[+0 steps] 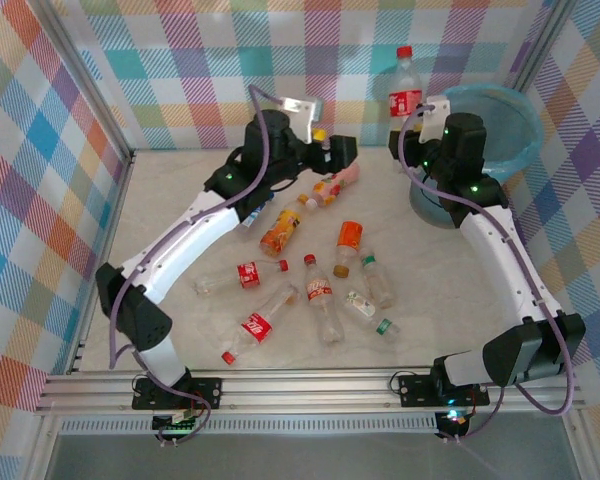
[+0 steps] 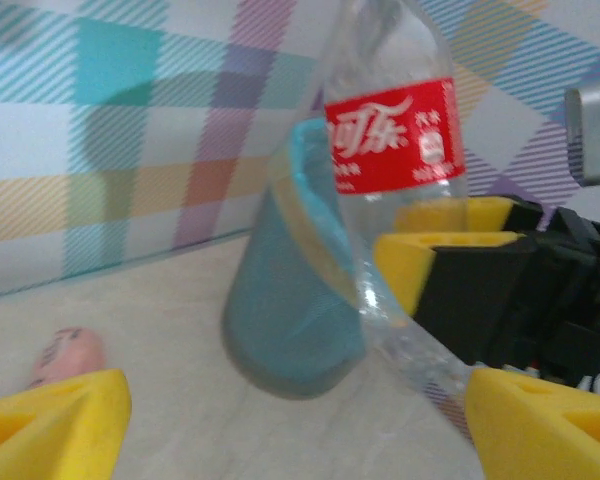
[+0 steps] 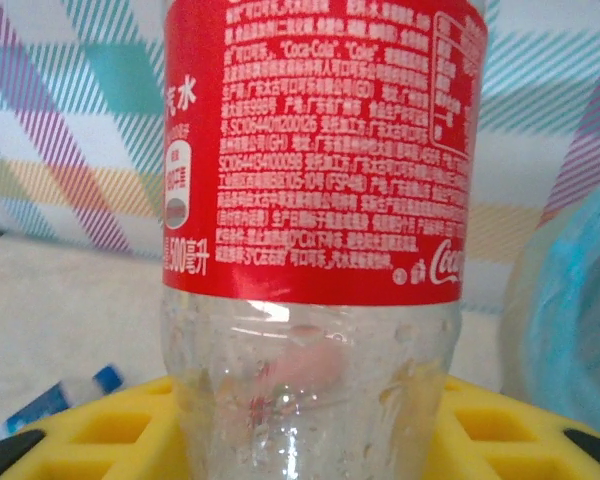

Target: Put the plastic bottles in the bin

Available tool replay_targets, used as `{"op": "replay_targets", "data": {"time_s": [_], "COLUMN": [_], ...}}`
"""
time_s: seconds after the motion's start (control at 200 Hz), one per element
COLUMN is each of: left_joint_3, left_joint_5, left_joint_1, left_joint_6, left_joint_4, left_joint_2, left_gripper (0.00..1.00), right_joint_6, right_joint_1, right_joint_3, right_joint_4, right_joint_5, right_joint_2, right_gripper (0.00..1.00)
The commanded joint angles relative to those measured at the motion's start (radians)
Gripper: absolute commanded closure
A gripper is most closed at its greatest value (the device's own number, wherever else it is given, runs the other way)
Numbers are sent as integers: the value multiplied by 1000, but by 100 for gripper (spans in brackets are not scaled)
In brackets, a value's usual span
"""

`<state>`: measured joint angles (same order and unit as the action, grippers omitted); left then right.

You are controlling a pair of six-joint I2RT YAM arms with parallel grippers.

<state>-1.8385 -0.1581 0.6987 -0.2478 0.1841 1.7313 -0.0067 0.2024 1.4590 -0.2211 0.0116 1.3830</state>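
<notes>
Slippage is the main hazard: the right gripper (image 3: pixel 315 440) is clamped on the lower, thin-walled part of a clear plastic bottle with a red label and red cap (image 1: pixel 405 98), held upright with most of its length above the jaws. The soft wall can buckle under the grip, and the tall upper part can swing and twist the bottle out during a fast move. In the top view the bottle sits just beside the left rim of the round grey-blue bin lined with a light blue bag (image 1: pixel 515 120), apparently not yet over the opening; a release here would probably drop it onto the beige table (image 1: pixel 440 290). A low approach risks the bottle base or the fingers catching the rim or dragging the loose bag. The left gripper (image 2: pixel 300 420) hovers with its jaws apart and nothing between them. It is near the right gripper, so a sideways swing by either arm could cause contact. The remaining plastic bottles (image 1: pixel 320 290) lie scattered mid-table, and a passing arm could roll them away.
</notes>
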Motion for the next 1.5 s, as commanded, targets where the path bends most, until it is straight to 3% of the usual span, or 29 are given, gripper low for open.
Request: {"op": "replay_targets", "data": {"time_s": [0.0, 0.145, 0.35, 0.54, 0.795, 0.93, 1.035, 1.13, 1.22, 1.315, 1.495], "left_joint_3": [-105, -191, -189, -170, -186, -431, -806, -1068, -1056, -1018, -952], "left_joint_5": [-56, -72, -58, -46, -44, -57, -164, -186, -203, -181, -222], "left_joint_1": [43, 76, 94, 98, 98, 90, 79, 74, 63, 56, 56], "left_joint_6": [-22, -29, -28, -29, -23, 49, 37, -8, -61, -83, -98], "left_joint_4": [19, 51, 45, 25, -4, 64, 166, 170, 48, 39, 85], "left_joint_2": [72, 143, 164, 169, 191, 289, 468, 616, 640, 638, 623], "left_gripper": [14, 14, 14, 14, 13, 10, 9, 8, 8, 9, 11], "right_joint_6": [-101, -201, -308, -363, -356, -333, -340, -340, -334, -313, -351], "right_joint_1": [-8, -28, -59, -64, -64, -64, -64, -64, -64, -64, -68], "right_joint_3": [45, -26, -164, -250, -287, -333, -344, -347, -368, -400, -430], "right_joint_4": [164, 346, 568, 696, 708, 737, 736, 727, 739, 760, 919], "right_joint_5": [127, 255, 338, 325, 295, 224, 218, 222, 205, 182, 322], "right_joint_2": [18, 9, -22, -43, -63, -93, -101, -104, -108, -122, -85], "right_gripper": [54, 56, 56, 58, 59, 59, 59, 59, 59, 59, 60]}}
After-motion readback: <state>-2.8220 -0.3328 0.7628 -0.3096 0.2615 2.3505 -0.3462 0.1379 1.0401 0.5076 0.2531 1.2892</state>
